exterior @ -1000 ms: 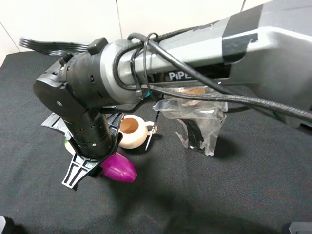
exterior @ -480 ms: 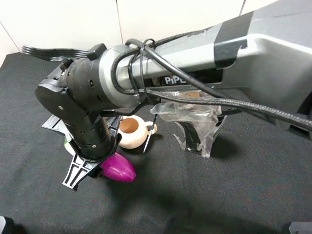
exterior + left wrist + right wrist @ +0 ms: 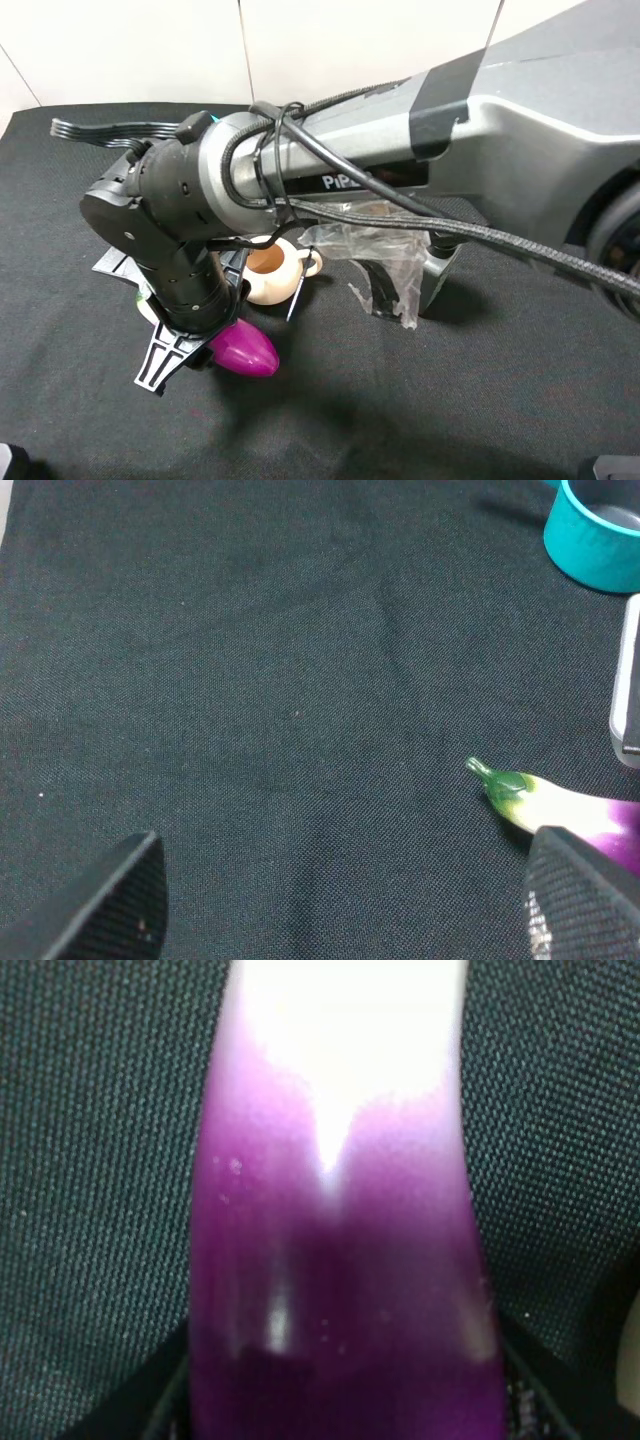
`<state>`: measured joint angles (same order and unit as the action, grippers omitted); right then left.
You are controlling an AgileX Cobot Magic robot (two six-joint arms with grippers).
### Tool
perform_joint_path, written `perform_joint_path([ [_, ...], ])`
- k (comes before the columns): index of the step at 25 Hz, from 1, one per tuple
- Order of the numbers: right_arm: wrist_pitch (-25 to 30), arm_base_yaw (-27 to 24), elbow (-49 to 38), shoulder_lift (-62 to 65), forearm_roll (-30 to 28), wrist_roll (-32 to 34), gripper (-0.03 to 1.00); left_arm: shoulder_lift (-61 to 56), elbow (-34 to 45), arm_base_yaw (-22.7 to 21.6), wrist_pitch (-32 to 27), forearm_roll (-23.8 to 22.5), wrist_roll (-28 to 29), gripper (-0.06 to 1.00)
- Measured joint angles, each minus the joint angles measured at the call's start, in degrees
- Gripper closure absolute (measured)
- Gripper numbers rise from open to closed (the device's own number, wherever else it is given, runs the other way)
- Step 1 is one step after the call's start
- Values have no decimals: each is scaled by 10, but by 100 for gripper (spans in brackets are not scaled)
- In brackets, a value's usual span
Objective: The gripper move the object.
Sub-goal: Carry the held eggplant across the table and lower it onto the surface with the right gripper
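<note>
The right claw [image 3: 197, 345] comes down from above and is clamped on the middle of the eggplant [image 3: 243, 351]. I think it grips there because the middle is the balanced part, so the long fruit will not tip when it is carried. The grey arm reaches across the desk [image 3: 450, 400] to do this, since the eggplant lies on the far left side, at about 7 o'clock from the cream pot [image 3: 270, 272]. The eggplant is low over the black cloth, and I cannot tell whether it touches it. The plastic bag [image 3: 385, 262] stands well apart, at 3 o'clock from the pot.

The left claw [image 3: 340, 910] has its fingers wide apart and holds nothing. It only waits high over the table, well away from the eggplant.

The eggplant is glossy purple with a rounded end pointing to 4 o'clock. In the left wrist view its neck is white and the stem tip is small and green. Seen from the right wrist, its skin shines strongly.
</note>
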<state>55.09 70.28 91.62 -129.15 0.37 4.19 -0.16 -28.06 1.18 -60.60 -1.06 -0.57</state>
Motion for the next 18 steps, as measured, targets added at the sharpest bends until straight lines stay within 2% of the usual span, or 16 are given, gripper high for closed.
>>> perform_joint_path([
  [18,-13,0,0,-14,-4,-1,58,0,0,0,0,0,0,18],
])
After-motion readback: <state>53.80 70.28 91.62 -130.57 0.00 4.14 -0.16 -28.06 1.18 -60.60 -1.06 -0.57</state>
